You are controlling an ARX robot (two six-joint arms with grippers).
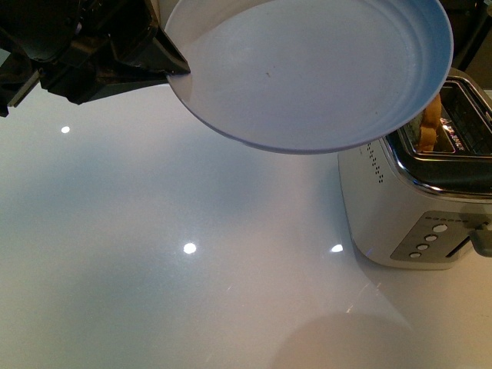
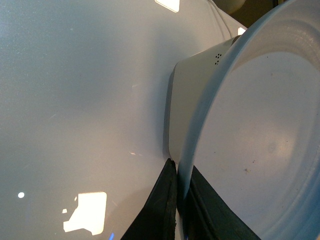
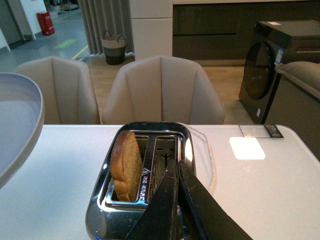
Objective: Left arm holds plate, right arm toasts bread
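My left gripper (image 1: 173,65) is shut on the rim of the pale blue-white plate (image 1: 307,69), held tilted in the air above the table beside the toaster (image 1: 419,200). The left wrist view shows the black fingers (image 2: 162,210) pinching the plate's rim (image 2: 186,170), and the plate (image 2: 260,130) has nothing on it. A slice of brown bread (image 3: 127,165) stands upright in the toaster's left slot, its top poking out; it also shows as bread (image 1: 430,127) past the plate's edge. My right gripper (image 3: 177,172) is shut and empty, hovering just over the toaster's other slot (image 3: 165,157).
The silver toaster (image 3: 145,180) stands on the white table (image 1: 192,292) at its right side, with buttons and a lever (image 1: 480,238) on the near face. Two beige chairs (image 3: 162,90) stand beyond the table's far edge. The plate's rim (image 3: 20,125) shows left of the toaster.
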